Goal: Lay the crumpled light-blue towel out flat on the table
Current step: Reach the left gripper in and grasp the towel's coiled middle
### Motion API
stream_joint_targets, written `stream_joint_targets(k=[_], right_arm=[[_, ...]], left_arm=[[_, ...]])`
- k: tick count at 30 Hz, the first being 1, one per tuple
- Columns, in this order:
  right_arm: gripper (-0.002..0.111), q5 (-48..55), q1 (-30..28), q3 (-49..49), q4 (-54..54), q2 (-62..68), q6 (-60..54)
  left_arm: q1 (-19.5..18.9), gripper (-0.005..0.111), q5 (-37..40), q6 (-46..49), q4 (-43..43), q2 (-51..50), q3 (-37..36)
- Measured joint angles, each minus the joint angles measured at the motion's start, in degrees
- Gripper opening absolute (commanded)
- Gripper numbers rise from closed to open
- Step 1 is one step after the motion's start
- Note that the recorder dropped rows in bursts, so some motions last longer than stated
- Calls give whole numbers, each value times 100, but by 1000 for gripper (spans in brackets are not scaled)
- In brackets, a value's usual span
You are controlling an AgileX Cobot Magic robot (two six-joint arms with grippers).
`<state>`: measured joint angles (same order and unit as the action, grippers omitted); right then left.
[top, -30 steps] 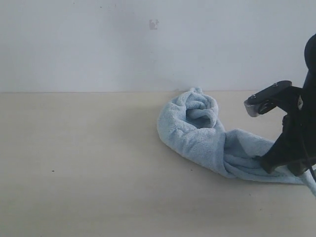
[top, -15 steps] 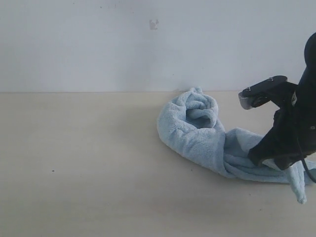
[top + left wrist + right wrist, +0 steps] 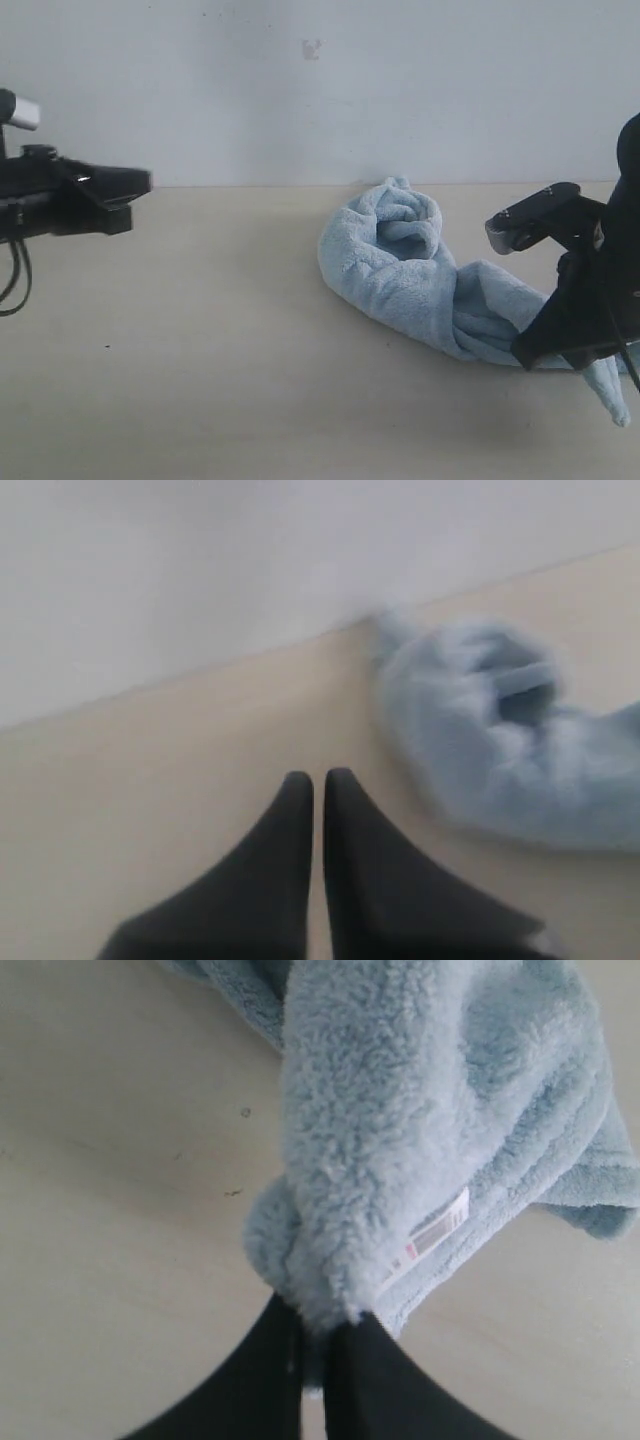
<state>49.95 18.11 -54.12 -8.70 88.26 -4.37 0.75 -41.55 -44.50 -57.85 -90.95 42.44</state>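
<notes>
The pale light-blue towel (image 3: 400, 270) lies crumpled in a long roll on the beige table (image 3: 200, 330), right of centre. Its right end is pinched in my right gripper (image 3: 560, 350), which is shut on the towel (image 3: 400, 1140) beside the white tag (image 3: 435, 1228); a loose corner hangs down below the arm. My left gripper (image 3: 135, 190) hovers at the far left, well apart from the towel, with its two dark fingers (image 3: 290, 820) pressed together and nothing between them. The left wrist view shows the towel (image 3: 500, 740) blurred, ahead of the fingertips.
A grey-white wall (image 3: 300, 90) rises behind the table's far edge. Bare tabletop stretches across the left half and along the front. The right arm's black body (image 3: 610, 260) stands over the towel's right end.
The left arm has come into view at the far left. The right gripper has dipped and shifted the towel's end slightly, so a corner now dangles lower at the right.
</notes>
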Motion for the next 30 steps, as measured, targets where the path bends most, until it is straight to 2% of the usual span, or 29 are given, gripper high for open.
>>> stream_joint_targets(k=[2, 4, 7, 10, 13, 16, 22, 30], right_arm=[[0, -11, 0, 0, 0, 0, 0], [0, -24, 0, 0, 0, 0, 0], [0, -24, 0, 0, -12, 0, 0], [0, -24, 0, 0, -23, 0, 33], [0, -24, 0, 0, -23, 0, 80], [0, -13, 0, 0, -23, 0, 276], [0, -13, 0, 0, -23, 0, 496], [0, -204, 0, 0, -23, 0, 545]], left_arm=[[204, 4, -1095, -255, -362, -410, 363], [516, 4, -1414, -799, -751, -808, 913], [957, 4, -820, -1478, -1721, -1345, 1772], [1433, 4, -98, -1767, -2808, -1793, 2566], [1861, 4, 564, -1730, -3289, -2141, 3178], [2153, 4, 947, -1387, -3405, -2462, 3751], [2340, 4, 1062, -779, -3417, -3262, 4764], [2390, 5, 769, -1197, -3440, -4245, 5747]])
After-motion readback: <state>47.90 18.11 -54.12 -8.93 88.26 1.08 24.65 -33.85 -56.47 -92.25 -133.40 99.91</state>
